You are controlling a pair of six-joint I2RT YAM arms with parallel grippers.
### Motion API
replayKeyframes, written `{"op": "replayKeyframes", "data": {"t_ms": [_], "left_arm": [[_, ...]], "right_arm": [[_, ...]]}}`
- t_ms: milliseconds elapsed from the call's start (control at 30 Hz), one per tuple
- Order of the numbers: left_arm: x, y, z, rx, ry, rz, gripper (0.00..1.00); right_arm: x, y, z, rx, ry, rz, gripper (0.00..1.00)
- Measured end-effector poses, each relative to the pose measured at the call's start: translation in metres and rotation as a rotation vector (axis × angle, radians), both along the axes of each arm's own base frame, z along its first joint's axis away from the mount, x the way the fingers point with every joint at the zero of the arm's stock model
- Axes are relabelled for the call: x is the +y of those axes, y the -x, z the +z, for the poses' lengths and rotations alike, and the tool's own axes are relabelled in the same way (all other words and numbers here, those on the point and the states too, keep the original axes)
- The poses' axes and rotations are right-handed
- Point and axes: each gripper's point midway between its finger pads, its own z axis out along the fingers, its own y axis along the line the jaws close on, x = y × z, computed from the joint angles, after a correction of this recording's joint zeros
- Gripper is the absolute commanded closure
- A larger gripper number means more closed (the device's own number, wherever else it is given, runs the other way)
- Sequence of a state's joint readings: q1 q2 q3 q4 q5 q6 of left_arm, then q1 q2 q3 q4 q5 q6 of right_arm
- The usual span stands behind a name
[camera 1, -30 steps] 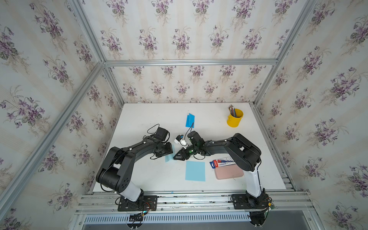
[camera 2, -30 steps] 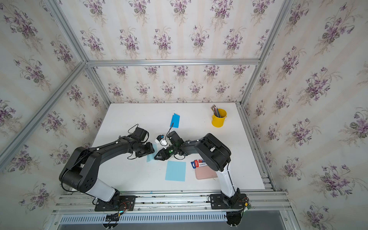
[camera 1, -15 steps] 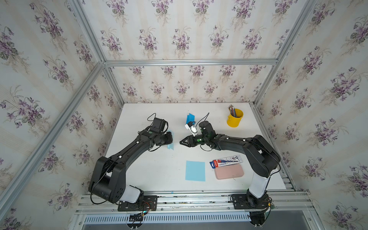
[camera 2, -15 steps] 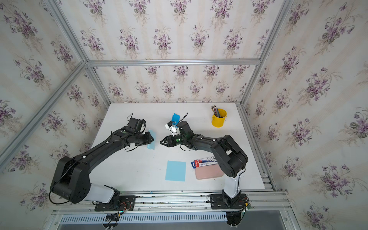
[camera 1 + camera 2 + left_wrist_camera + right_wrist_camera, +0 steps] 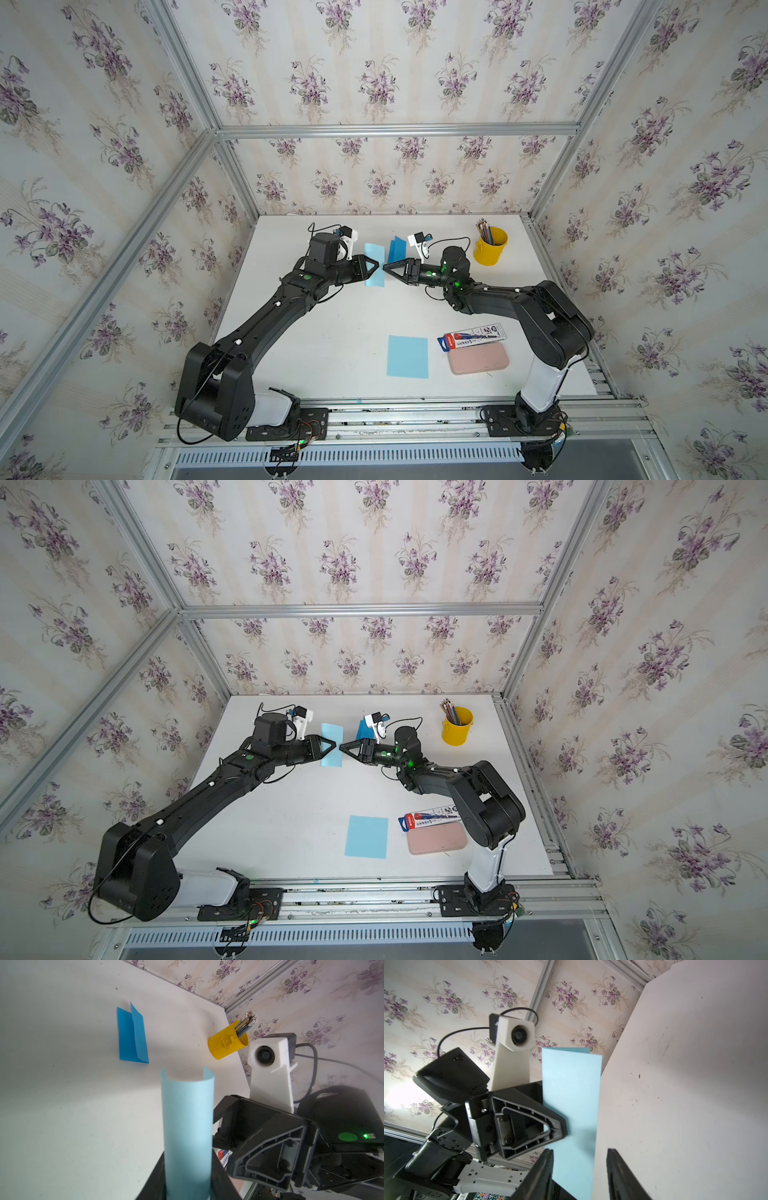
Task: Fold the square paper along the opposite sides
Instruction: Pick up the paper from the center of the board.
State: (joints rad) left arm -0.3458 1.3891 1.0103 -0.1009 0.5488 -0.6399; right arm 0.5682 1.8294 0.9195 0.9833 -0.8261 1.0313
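Left claw point(image 5: 375, 264) clamped on a bowed light-blue paper point(image 5: 373, 254) (its sides curling up like a trough), held above the desk point(image 5: 332, 340) near the far edge, right claw point(image 5: 387, 267) facing it just beside the sheet, jaws parted, second light-blue sheet point(image 5: 407, 356) flat near the front edge

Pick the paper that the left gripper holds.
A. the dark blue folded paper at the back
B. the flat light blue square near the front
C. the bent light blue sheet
C: the bent light blue sheet stands between the jaws of the left gripper in the left wrist view, while the dark blue paper and the flat square lie on the table.
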Motion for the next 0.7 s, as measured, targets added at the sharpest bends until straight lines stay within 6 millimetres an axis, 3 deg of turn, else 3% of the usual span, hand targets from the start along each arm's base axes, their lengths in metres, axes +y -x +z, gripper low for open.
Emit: {"op": "replayKeyframes", "data": {"t_ms": [200, 533, 700], "left_arm": [[-0.009, -0.004, 0.009, -0.013, 0.062, -0.022, 0.68], [-0.010, -0.005, 0.015, -0.029, 0.081, -0.025, 0.64], [-0.010, -0.005, 0.019, -0.041, 0.064, -0.034, 0.51]], "right_arm": [[0.001, -0.001, 0.009, 0.015, -0.045, 0.004, 0.53], [0.000, -0.003, 0.019, 0.003, -0.077, 0.017, 1.00], [-0.005, -0.004, 0.022, -0.005, -0.076, 0.004, 1.00]]}}
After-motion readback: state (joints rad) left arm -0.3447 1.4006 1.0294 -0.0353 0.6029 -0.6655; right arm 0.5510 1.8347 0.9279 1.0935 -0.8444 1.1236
